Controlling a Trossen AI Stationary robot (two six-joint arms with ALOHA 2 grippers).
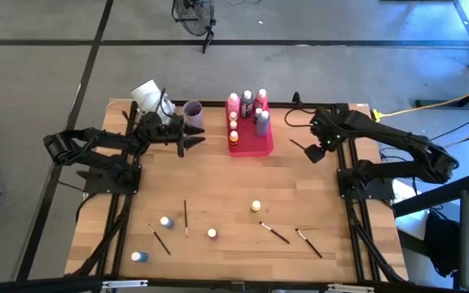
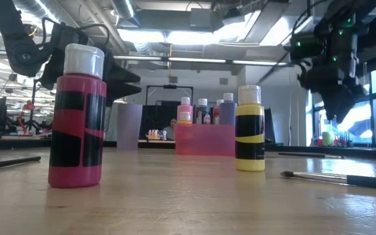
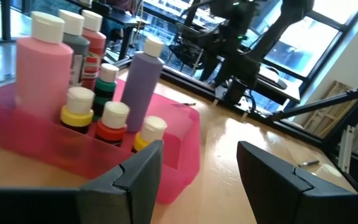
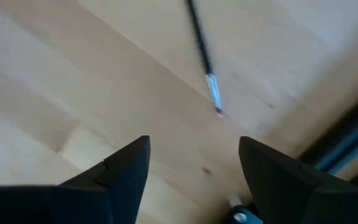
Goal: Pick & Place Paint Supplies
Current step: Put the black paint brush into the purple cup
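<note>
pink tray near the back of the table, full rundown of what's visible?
The pink tray is a translucent, plastic-looking rectangular bin with low walls, sitting flat on the wooden table near its back edge, between the two arms. It holds upright capped paint bottles: tall pink, grey, red and lilac ones, shorter yellow, orange and green ones. Neither end effector touches it.

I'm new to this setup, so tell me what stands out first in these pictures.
The pink-red tray packed with paint bottles stands at the table's far middle. Loose bottles and paintbrushes lie scattered across the near half. The left end effector hovers open beside the tray; the right end effector hangs open over a brush.
</note>
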